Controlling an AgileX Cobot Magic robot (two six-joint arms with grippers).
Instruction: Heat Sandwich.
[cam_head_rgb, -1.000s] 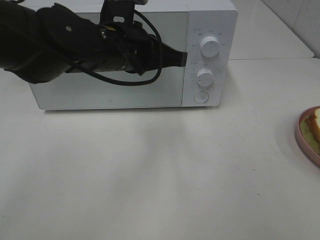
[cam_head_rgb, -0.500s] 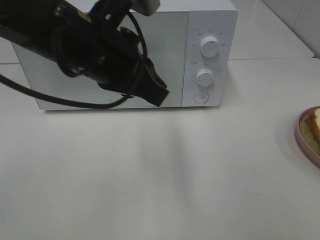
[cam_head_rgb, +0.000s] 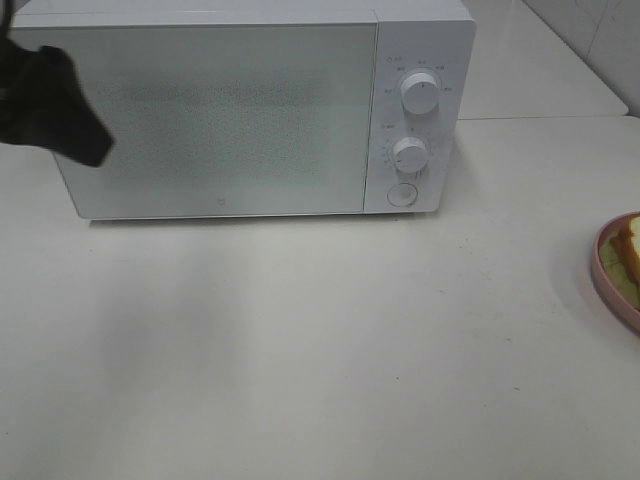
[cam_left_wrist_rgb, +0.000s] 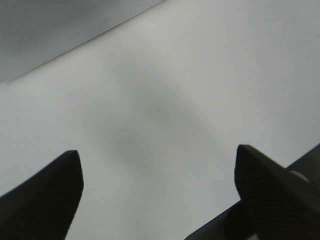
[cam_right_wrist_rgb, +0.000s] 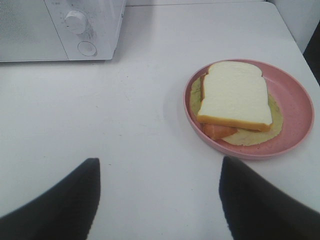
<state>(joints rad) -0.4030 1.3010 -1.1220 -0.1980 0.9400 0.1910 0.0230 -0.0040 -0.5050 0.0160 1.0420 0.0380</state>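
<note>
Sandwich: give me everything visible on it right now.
The sandwich lies flat on a round pink plate on the white table, right of the microwave. Top is a square white-bread slice with tan crust, its surface unmarked. Beneath it a pale yellowish-green layer spreads past the bread, and an orange-pink piece pokes out at one corner. Nothing but the plate touches it; the high view shows just its edge.

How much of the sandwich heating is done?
Almost all. The microwave door looks shut, and the sandwich sits on the pink plate outside. Both grippers, left and right, are open and empty. Only drawing the arms back remains.
</note>
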